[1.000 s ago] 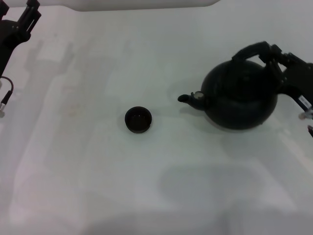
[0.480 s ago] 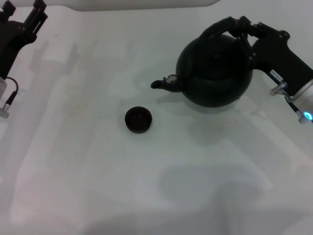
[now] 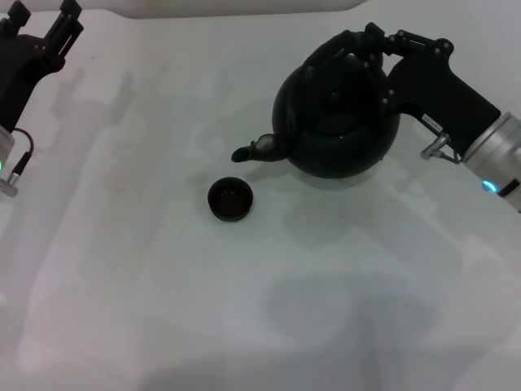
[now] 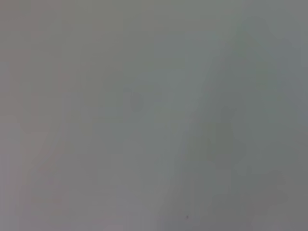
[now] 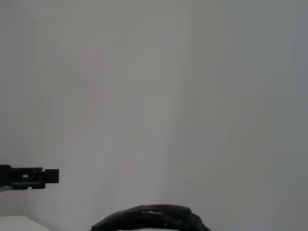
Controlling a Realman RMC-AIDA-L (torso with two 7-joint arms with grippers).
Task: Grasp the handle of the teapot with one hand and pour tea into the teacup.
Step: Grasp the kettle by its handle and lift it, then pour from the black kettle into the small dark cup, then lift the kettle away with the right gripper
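Overhead, from the head camera, your right end effector (image 3: pixel 376 42) was clamped on the handle (image 3: pixel 342 45) of the teapot (image 3: pixel 335 120), at the handle's upper right part, with the black wrist and silver forearm running off toward the right edge. You held the teapot above the white bench (image 3: pixel 260 309), in the far right-of-centre area, tipped so that its spout (image 3: pixel 248 151) pointed left and slightly down. The spout tip lay just up and to the right of the teacup (image 3: pixel 230 199), near it but not over its opening. The teacup stood upright on the bench, close to the middle, apart from the teapot's body; no liquid could be made out inside it or at the spout. A faint shadow lay on the bench under and to the right of the teapot.

Your left end effector (image 3: pixel 41 20) sat parked at the far left corner, well apart from both things, its two fingers (image 3: pixel 67 18) spread with a gap between them and nothing held.

From the right wrist camera, you saw only the dark arch of the handle (image 5: pixel 149 217) at the frame's edge, pale bench beyond, and the left end effector (image 5: pixel 29 177) farther off. From the left wrist camera, you saw only a blank grey surface.
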